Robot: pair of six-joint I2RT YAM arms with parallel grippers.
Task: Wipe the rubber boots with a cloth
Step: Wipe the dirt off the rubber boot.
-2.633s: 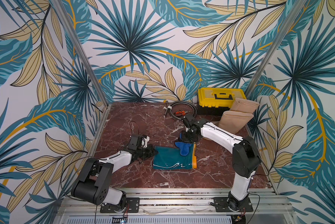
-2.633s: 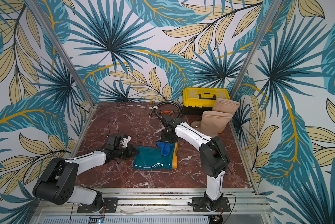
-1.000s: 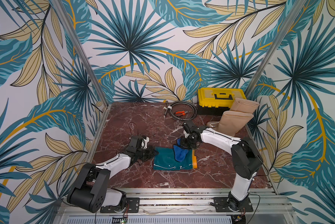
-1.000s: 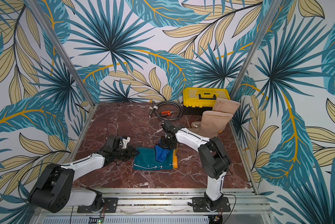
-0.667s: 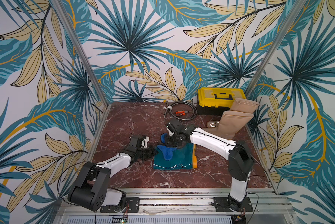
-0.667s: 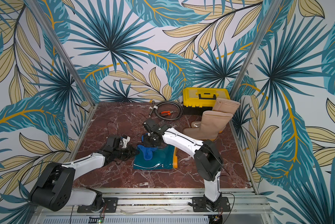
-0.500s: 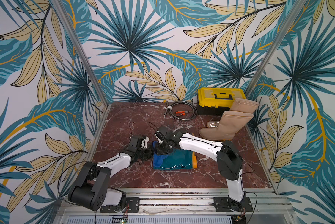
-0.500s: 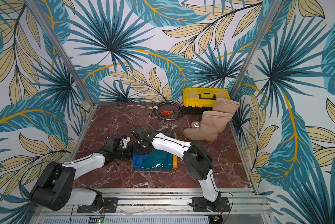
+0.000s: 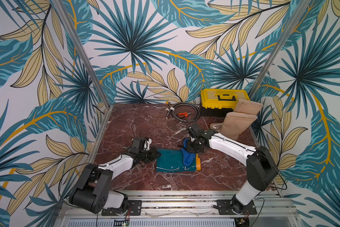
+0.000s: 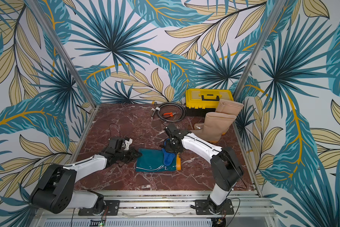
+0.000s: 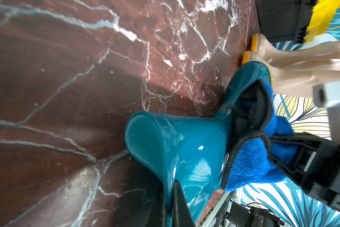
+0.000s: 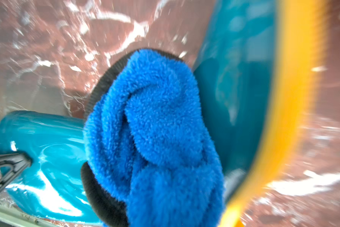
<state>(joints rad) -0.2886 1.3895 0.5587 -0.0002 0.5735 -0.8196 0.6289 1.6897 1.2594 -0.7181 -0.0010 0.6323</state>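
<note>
Cloth in right end effector, against teal boot

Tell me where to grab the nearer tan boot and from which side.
Pinch the nearer tan boot at the top rim of its shaft, from above, one finger inside. It stands upright with its mouth facing up, and the wall looks thin. Take the near edge: the other tan boot crowds the far side.
</note>
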